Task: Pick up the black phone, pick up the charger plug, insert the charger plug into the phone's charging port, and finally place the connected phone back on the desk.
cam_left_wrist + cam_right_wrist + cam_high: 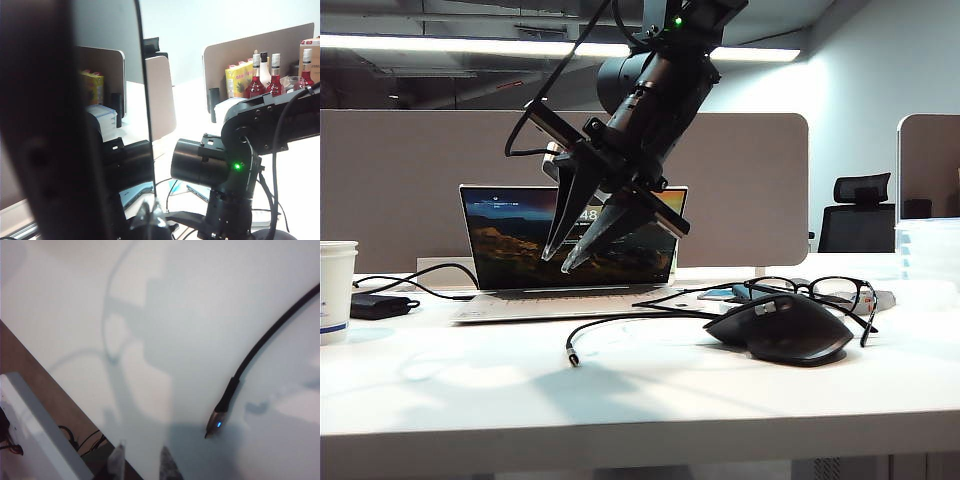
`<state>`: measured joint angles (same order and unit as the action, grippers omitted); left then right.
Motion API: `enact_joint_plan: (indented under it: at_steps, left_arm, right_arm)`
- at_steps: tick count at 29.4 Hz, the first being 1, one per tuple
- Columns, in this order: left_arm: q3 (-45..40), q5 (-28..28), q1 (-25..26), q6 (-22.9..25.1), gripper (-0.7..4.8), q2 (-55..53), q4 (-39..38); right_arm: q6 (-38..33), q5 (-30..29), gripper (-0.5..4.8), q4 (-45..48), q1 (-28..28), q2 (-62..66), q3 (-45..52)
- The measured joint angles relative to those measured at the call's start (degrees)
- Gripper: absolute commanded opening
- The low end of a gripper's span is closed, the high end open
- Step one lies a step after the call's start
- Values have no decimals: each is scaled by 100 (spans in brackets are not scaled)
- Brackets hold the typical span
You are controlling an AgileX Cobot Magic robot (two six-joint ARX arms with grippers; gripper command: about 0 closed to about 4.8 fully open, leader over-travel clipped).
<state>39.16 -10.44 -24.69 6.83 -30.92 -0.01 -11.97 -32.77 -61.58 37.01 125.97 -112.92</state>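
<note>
The desk (640, 400) spreads white across the foreground, and nearest on it lies the charger plug (572, 356), its silver tip pointing toward the front edge and its thin black cable curving back toward the black mouse (785, 326). A pair of glasses (820, 290) sits just behind the mouse. Above the plug, well clear of the surface, hangs the right gripper (563, 260), tilted downward with its two fingers slightly parted and nothing between them; in the right wrist view its fingertips (169, 465) frame bare desk with the plug (220, 415) near them. An open laptop (570, 245) stands behind. The left gripper clenches the black phone (50, 120), which fills its wrist view as a dark slab.
</note>
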Motion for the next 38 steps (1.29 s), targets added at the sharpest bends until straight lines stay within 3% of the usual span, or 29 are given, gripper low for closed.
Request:
enact_joint_plan:
  at_steps: [3,6,8,10,13,18,28,38]
  left_arm:
    - [0,0,0,0,-6,0,0]
    - [0,0,0,0,-6,0,0]
    - [0,0,0,0,-6,0,2]
    - [0,0,0,0,-6,0,0]
    - [0,0,0,0,-6,0,0]
    - [0,0,0,0,-6,0,2]
    - [0,0,-4,0,-6,-2,2]
    - [0,0,-7,0,-6,-7,2]
  right_arm:
    - [-35,0,141,22,2,0,0]
    - [-55,125,290,90,90,0,0]
    - [-125,487,328,79,181,0,0]
    - [-175,1322,328,22,361,0,0]
    - [-199,2103,328,7,586,2,0]
    - [-345,2625,314,168,960,2,0]
    - [-861,2962,295,-142,955,308,2]
    - [-907,3008,291,-68,992,505,4]
